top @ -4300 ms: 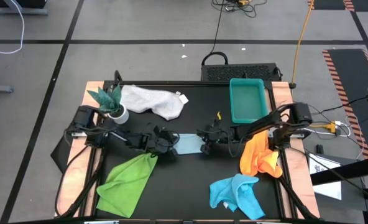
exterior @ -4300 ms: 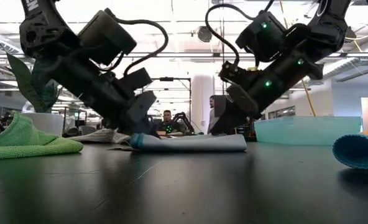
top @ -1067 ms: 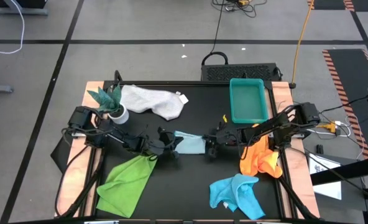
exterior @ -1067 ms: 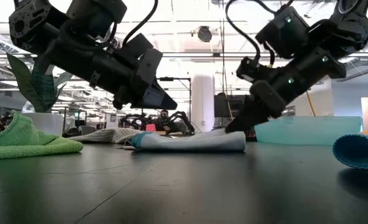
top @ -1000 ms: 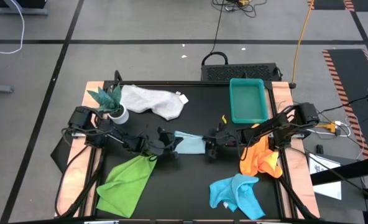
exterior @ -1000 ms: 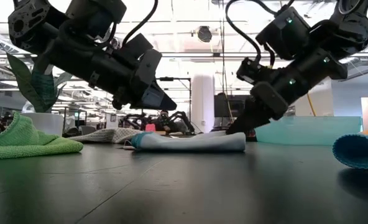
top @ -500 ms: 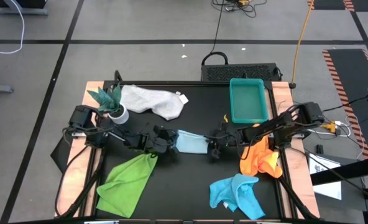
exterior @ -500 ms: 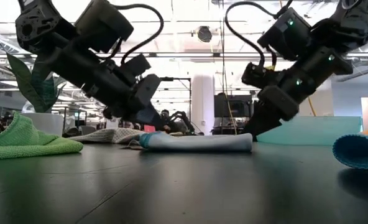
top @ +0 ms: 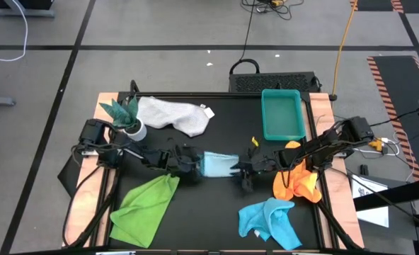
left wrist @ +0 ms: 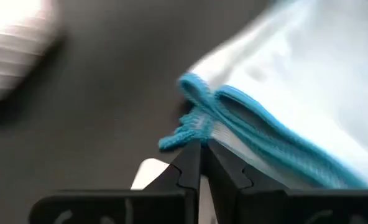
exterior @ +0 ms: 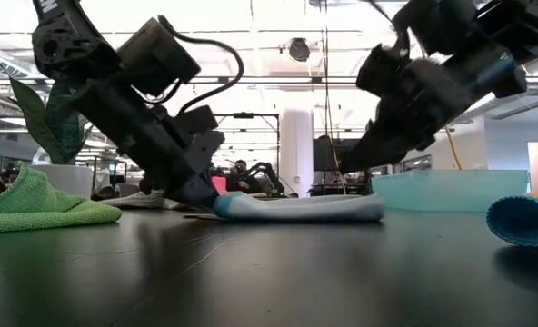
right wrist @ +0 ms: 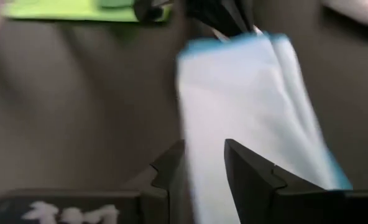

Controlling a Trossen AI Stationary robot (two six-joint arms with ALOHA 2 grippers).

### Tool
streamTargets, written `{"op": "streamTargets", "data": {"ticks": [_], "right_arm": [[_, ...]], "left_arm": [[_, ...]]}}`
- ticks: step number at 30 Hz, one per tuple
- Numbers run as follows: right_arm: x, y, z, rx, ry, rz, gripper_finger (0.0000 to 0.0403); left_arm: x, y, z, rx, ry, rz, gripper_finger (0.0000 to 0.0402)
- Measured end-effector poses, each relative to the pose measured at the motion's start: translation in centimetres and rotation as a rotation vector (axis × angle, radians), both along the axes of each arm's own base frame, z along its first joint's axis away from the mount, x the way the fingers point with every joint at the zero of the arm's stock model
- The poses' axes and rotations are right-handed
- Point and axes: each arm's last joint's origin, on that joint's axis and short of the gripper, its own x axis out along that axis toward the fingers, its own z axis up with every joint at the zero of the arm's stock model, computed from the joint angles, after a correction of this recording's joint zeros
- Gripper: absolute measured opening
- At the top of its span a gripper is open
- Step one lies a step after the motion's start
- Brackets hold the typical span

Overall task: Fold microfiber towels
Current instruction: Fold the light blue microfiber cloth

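A pale blue towel (top: 218, 164) lies folded in a narrow flat strip at the table's middle. My left gripper (top: 194, 168) is at its left end, shut on its blue-hemmed corner (left wrist: 199, 127). My right gripper (top: 239, 172) is open. It hangs above the strip's right end (exterior: 369, 211) and touches nothing. In the right wrist view the towel (right wrist: 246, 106) runs away beyond the parted fingers (right wrist: 249, 171). The white-grey towel (top: 174, 113), lime green towel (top: 144, 205), orange towel (top: 298, 180) and turquoise towel (top: 270, 221) lie loose around it. My left gripper pinches the towel's left end at the hemmed corner (left wrist: 196, 134) between its two fingers. The fingers slant down from the table's left (exterior: 201, 186). Two hemmed edges show beside the tips; how many layers are caught, I cannot tell. The towel lies flat on the table.
A teal tray (top: 282, 113) stands at the far right. A small plant in a white pot (top: 128, 120) stands at the far left beside the white-grey towel. Bare dark tabletop (top: 209, 205) lies in front of the folded towel.
My right gripper has opened, let go of the towel's right end, and risen a little above it. My left gripper has tipped downward and sunk onto the towel's left end. The folded towel has slid a little toward the right and lies flatter.
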Motion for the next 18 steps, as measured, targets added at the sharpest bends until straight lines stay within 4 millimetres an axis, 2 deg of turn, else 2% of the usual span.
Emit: {"op": "streamTargets", "data": {"ticks": [5, 9, 12, 15, 18], "right_arm": [[0.4, 2.1, 1.2, 0.055, -0.118, 0.19, 0.0102], [1.4, 3.3, 2.7, -0.011, -0.186, 0.24, 0.0111], [2.3, 2.8, 2.9, -0.107, -0.164, 0.16, 0.0119], [3.4, 1.7, 2.7, -0.131, -0.134, 0.104, 0.0125], [4.6, 0.5, 1.7, -0.157, -0.092, 0.071, 0.013]], "left_arm": [[0.1, -2.3, 0.2, -0.087, -0.021, -0.203, 0.0026], [-0.1, -3.3, 0.3, -0.088, -0.02, -0.249, 0.0026], [-0.2, -3.5, 0.6, -0.1, -0.033, -0.246, 0.0026], [-0.7, -3.2, 1.8, -0.119, -0.024, -0.193, 0.0026], [-2.0, -2.5, 2.1, -0.031, 0.064, -0.074, 0.0026]]}}
